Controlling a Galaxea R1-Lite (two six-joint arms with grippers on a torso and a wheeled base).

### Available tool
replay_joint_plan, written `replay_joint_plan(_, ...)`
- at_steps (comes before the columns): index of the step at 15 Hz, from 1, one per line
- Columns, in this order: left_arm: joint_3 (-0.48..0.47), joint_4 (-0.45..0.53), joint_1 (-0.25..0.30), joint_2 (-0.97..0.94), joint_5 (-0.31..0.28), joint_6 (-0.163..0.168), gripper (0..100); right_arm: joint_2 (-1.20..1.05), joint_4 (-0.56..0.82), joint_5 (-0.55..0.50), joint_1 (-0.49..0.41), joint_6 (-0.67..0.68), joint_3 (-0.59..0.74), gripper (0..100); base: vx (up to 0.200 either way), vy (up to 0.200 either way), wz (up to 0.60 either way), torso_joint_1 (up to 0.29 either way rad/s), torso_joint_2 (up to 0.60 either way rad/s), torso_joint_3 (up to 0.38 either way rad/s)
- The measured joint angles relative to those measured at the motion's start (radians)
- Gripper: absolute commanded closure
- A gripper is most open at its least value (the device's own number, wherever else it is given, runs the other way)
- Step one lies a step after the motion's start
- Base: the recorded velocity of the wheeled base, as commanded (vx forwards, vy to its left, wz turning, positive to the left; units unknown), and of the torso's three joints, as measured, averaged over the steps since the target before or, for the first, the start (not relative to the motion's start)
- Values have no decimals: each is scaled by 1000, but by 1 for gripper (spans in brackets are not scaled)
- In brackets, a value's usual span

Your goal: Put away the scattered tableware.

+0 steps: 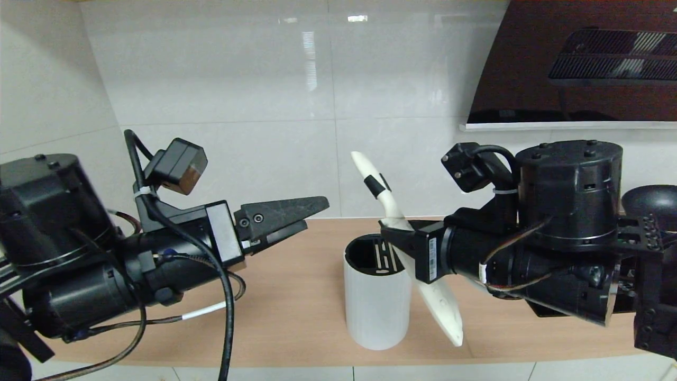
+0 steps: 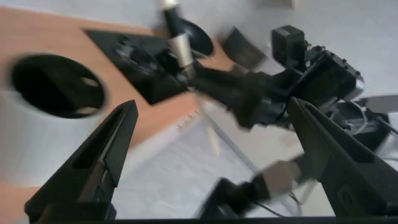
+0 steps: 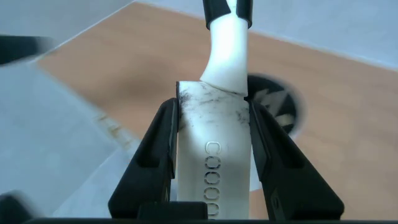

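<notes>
A white cylindrical utensil holder (image 1: 376, 304) with a dark inside stands on the wooden counter (image 1: 296, 312) near its front edge. My right gripper (image 1: 395, 233) is shut on a long white utensil (image 1: 443, 312) with a black band, held tilted right beside the holder and over its right rim. In the right wrist view the utensil (image 3: 214, 143) sits clamped between the fingers (image 3: 163, 155), with the holder's opening (image 3: 277, 102) beyond it. My left gripper (image 1: 288, 214) hovers open above the counter, left of the holder. In its own view, the left gripper (image 2: 211, 162) has nothing between its fingers and the holder (image 2: 43, 130) lies to one side.
A white tiled wall backs the counter. A dark range hood (image 1: 571, 63) hangs at the upper right. A black rounded object (image 1: 650, 203) sits at the far right of the counter, and a black flat panel (image 2: 140, 59) lies on it beyond the holder.
</notes>
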Motion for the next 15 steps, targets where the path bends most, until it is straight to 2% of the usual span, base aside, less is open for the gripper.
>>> replay_joint_plan(2, 16, -85, -34, 40, 71, 0, 0, 0, 0, -14, 56, 36, 1, 100, 0, 0, 0, 0, 0, 0)
replay_joint_plan(4, 20, -102, -77, 70, 129, 0, 0, 9, -2, -36, 105, 45, -1, 100, 0, 0, 0, 0, 0, 0)
replay_joint_plan(10, 18, -105, -102, 102, 140, 2, 0, 46, -8, -50, 169, 66, 0, 100, 0, 0, 0, 0, 0, 0)
replay_joint_plan(15, -5, -104, -102, 126, 205, 3, 0, 52, -9, -69, 199, 66, 3, 100, 0, 0, 0, 0, 0, 0)
